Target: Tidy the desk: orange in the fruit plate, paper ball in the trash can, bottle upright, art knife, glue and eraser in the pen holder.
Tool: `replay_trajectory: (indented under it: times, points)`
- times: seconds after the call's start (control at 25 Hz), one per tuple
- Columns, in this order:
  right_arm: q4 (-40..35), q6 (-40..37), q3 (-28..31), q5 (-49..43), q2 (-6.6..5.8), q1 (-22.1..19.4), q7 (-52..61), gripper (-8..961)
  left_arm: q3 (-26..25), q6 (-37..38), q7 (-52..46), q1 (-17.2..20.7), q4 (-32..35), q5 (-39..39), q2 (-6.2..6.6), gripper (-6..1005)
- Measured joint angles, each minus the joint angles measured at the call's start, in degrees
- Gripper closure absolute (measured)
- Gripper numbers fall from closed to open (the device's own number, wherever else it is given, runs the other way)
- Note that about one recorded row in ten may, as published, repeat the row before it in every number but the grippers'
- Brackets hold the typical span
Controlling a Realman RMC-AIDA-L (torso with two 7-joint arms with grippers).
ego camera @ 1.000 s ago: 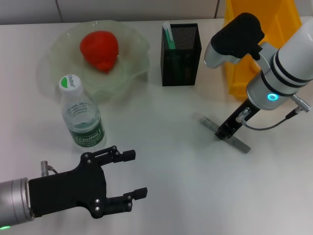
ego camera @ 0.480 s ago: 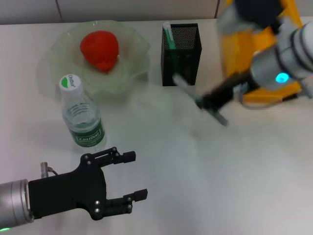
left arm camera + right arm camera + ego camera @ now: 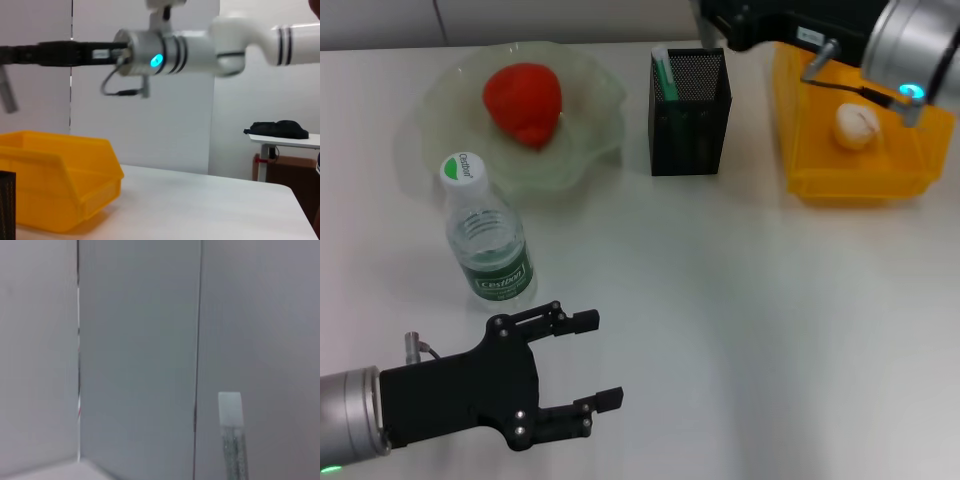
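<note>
My right gripper (image 3: 713, 16) is raised at the far edge, just behind the black mesh pen holder (image 3: 690, 110). It is shut on the grey art knife, which shows in the left wrist view (image 3: 7, 94) and the right wrist view (image 3: 230, 440). A green-and-white stick (image 3: 664, 72) stands in the holder. The clear bottle (image 3: 486, 237) stands upright with its white cap on. A red fruit (image 3: 524, 101) lies in the glass fruit plate (image 3: 592, 125). A paper ball (image 3: 856, 126) lies in the yellow bin (image 3: 850, 178). My left gripper (image 3: 598, 358) is open and empty, near the front left. No eraser shows.
The yellow bin stands at the far right, close to the pen holder, and also shows in the left wrist view (image 3: 60, 185). The bottle stands just in front of the plate and behind my left gripper. A pale wall lies beyond the table.
My right gripper has lifted the art knife off the table at the right and swung it up and back to the pen holder. The left arm has not moved.
</note>
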Motion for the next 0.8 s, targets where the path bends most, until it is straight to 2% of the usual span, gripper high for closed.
replay_trajectory:
  times: [0.12, 0.24, 0.32, 0.6, 0.8]
  points:
    - [14.65, -0.24, 1.11, 12.75, -0.16, 6.53, -12.52, 816, 0.00, 0.00, 0.00, -0.01, -0.04, 0.00, -0.01, 229]
    - [25.34, -0.18, 3.72, 16.76, -0.16, 11.90, -17.97, 816, 0.00, 0.00, 0.00, -0.03, -0.08, 0.00, -0.02, 229]
    - [28.91, -0.16, 4.48, 16.78, -0.08, 13.49, -18.63, 817, 0.00, 0.00, 0.00, -0.03, -0.08, 0.00, -0.02, 229]
    - [31.74, -0.25, 4.62, 17.74, 0.18, 12.93, -19.75, 818, 0.00, -0.01, 0.02, -0.03, 0.22, -0.32, -0.02, 229]
    - [30.37, -2.39, 4.56, 18.01, 0.23, 9.26, -19.35, 766, -0.11, 0.00, 0.89, -0.03, 0.19, -0.40, -0.02, 229]
